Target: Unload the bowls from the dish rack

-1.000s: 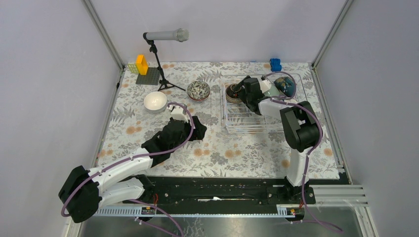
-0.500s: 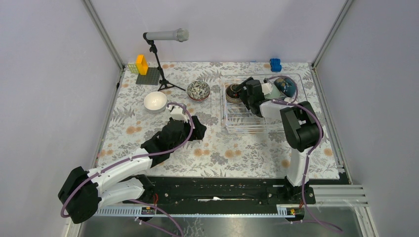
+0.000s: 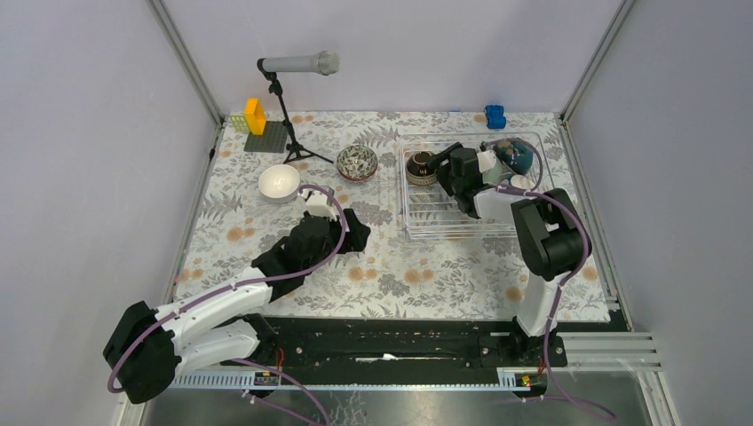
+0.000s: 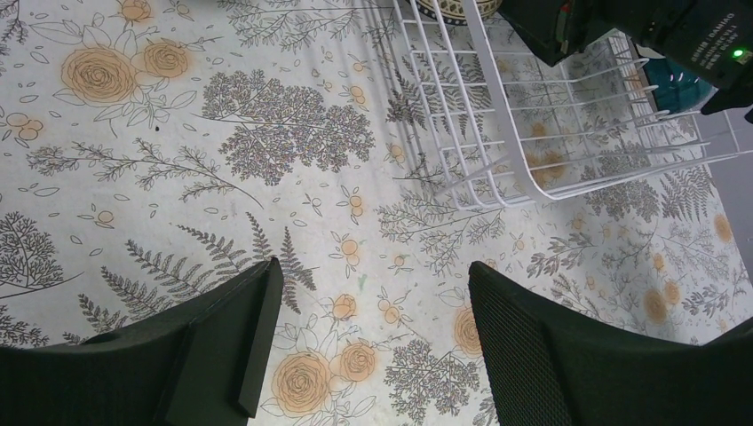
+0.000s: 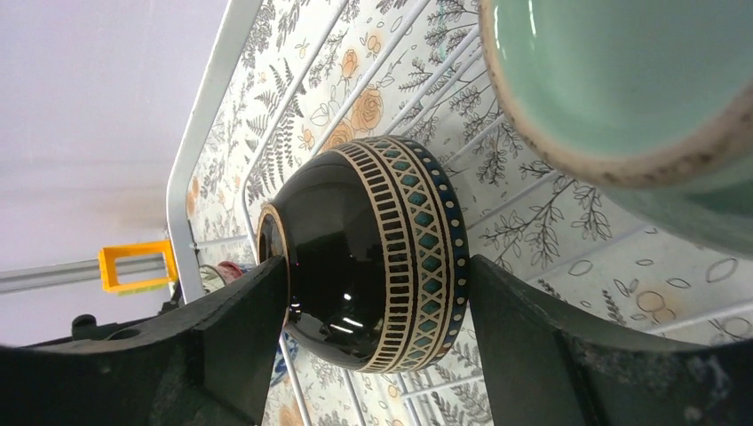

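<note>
The dish rack [image 3: 444, 217], a white wire rack, stands at the back right. In it, a dark brown bowl [image 5: 355, 222] with a teal-and-cream band lies on its side. My right gripper [image 5: 377, 293] is shut on it, one finger on its foot and the other on its rim. A mint green bowl [image 5: 622, 80] sits just beside it, and a teal bowl [image 3: 519, 156] lies further right in the rack. A white bowl [image 3: 279, 182] and a grey floral bowl [image 3: 357, 162] stand on the table. My left gripper [image 4: 373, 346] hovers open over the floral cloth, left of the rack [image 4: 497, 133].
A microphone on a tripod [image 3: 297, 64] stands at the back left, next to a grey brick plate with a yellow brick [image 3: 257, 124]. A small blue object [image 3: 495, 115] lies behind the rack. Grey walls close in on both sides.
The right gripper's jaws have closed in on the dark brown bowl, and the right arm has shifted a little to the right. The left arm has not moved.
</note>
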Robot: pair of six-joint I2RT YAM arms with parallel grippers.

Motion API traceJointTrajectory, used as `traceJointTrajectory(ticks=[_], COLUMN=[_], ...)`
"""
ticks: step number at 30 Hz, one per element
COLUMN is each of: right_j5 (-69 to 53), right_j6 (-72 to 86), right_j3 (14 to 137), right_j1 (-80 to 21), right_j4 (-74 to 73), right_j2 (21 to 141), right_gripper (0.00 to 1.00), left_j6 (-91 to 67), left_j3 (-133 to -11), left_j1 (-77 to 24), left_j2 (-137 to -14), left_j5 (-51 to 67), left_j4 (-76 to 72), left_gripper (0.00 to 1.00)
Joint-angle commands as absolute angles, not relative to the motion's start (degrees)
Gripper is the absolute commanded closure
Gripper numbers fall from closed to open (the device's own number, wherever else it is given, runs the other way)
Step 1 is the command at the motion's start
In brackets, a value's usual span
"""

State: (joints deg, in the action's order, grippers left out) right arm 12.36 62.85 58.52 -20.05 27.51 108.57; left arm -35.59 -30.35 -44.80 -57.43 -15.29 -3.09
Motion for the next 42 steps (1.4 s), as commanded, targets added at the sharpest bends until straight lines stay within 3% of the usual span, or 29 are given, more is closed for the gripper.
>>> traceJointTrajectory(ticks=[1,6,18,30,34,42], right_j5=[13.81,14.87,13.72,37.61,41.65,30.57], right_j6=[58.44,51.78,26.71,1.42,0.26,1.28], right_j3=[58.19,57.93,58.72,64.27,67.10,65.39], right_j1=[-19.76,-19.75,-20.90,-33.48,-35.48,-35.94], right_j4=[28.12,26.04,13.43,3.86,2.16,2.10], right_j2=[101.46,97.00,86.87,91.31,94.87,93.59], right_gripper=[0.28,0.35,0.37,0.37,0.34,0.07], left_j6=[-35.51,-35.77,-36.65,-37.01,-36.94,-36.27], left_j3=[-30.23,-30.15,-30.03,-29.85,-29.88,-30.12], left_j1=[-44.67,-44.69,-44.72,-44.72,-44.65,-44.67], left_j2=[-56.26,-56.09,-55.48,-55.82,-55.17,-54.52], left_j5=[-15.79,-15.09,-13.71,-13.06,-13.66,-14.78], left_j4=[-5.06,-5.02,-5.37,-5.74,-4.82,-3.56], left_gripper=[0.18,0.18,0.18,0.18,0.18,0.18])
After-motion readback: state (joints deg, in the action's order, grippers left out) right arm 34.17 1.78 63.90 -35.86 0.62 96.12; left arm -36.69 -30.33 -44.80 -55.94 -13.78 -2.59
